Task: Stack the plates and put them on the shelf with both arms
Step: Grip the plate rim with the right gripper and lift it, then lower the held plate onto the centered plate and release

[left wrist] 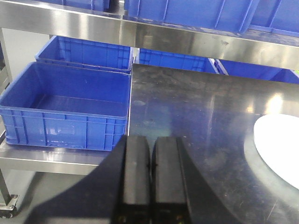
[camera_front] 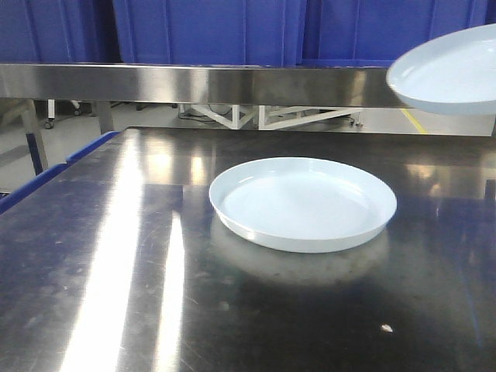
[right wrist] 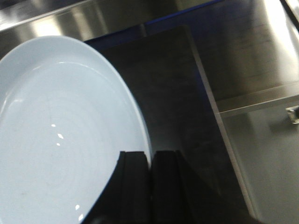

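One pale bluish-white plate [camera_front: 302, 203] lies flat on the steel table [camera_front: 116, 256], a little right of centre. A second plate [camera_front: 449, 71] hangs tilted in the air at the upper right, level with the shelf [camera_front: 194, 84]. In the right wrist view my right gripper [right wrist: 150, 156] is shut on the rim of this lifted plate [right wrist: 60, 130]. My left gripper [left wrist: 151, 142] is shut with nothing in it, hovering over the table's left part. The resting plate [left wrist: 280, 144] shows at the right edge of that view. Neither arm appears in the front view.
Blue crates [camera_front: 209, 31] stand on the steel shelf behind the table. To the table's left, a lower rack holds open blue crates [left wrist: 65, 105]. The table's right edge [right wrist: 219, 126] drops to the floor beside the right gripper.
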{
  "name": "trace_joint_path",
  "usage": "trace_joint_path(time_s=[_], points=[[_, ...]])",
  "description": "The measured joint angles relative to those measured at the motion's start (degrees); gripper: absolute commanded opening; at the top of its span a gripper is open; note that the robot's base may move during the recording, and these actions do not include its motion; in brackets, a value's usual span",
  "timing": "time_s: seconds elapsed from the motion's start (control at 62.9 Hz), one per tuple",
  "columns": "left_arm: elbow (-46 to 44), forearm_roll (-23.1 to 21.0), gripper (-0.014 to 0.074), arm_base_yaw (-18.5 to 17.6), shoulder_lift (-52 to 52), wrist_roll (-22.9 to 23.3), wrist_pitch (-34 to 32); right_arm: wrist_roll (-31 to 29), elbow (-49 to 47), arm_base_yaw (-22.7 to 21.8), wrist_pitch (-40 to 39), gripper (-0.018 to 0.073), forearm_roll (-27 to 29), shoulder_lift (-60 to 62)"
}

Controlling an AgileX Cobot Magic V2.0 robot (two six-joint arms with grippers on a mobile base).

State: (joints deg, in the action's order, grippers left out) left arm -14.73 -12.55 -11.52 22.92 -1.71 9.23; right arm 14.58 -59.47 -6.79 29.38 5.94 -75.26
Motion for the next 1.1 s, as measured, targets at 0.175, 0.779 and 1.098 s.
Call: trace_joint_path(time_s=[0.175, 0.779, 1.098], points=[[0.0, 0.1, 0.0087, 0.0, 0.0, 0.0, 0.0, 0.0, 0.0, 7.53, 0.09, 0.0057, 0.12, 0.09], [0.0, 0.1, 0.0087, 0.0, 0.0, 0.0, 0.0, 0.0, 0.0, 25.17, -3.16, 0.0057, 0.6, -6.99], [0.0, 0.1, 0.0087, 0.0, 0.0, 0.0, 0.0, 0.0, 0.0, 25.53, -3.05, 0.0057, 0.6, -10.02]])
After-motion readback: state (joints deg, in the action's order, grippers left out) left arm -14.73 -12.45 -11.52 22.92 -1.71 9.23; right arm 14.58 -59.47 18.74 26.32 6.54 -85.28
